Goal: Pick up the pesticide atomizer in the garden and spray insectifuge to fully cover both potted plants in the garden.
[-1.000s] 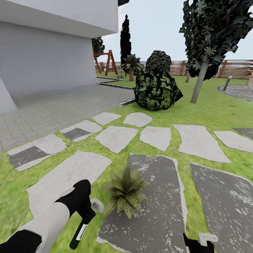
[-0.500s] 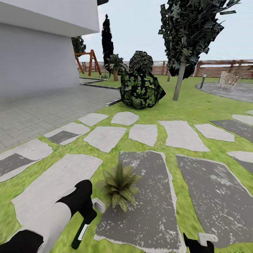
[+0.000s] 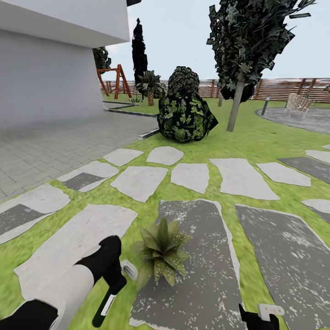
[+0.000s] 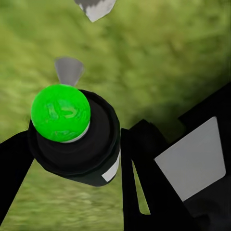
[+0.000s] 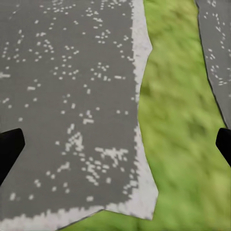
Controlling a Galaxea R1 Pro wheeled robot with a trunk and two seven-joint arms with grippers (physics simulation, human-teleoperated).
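Observation:
My left gripper is shut on the pesticide atomizer, a dark bottle hanging below the hand, with its white trigger head pointing toward a potted plant. That olive-green speckled rosette stands at the edge of a dark grey stone slab, just right of the nozzle. In the left wrist view the atomizer and its green dot sit between the black fingers. My right gripper is low at the bottom edge; in the right wrist view it is open over slab and grass.
Pale and dark stone slabs lie across the lawn. A leafy bush and a tree stand ahead, a grey house wall and paving on the left, a wooden slat fence and a swing frame behind.
The whole view has swung right and then edged a little, so the camera has moved. The left gripper holds the atomizer the same way beside the plant.

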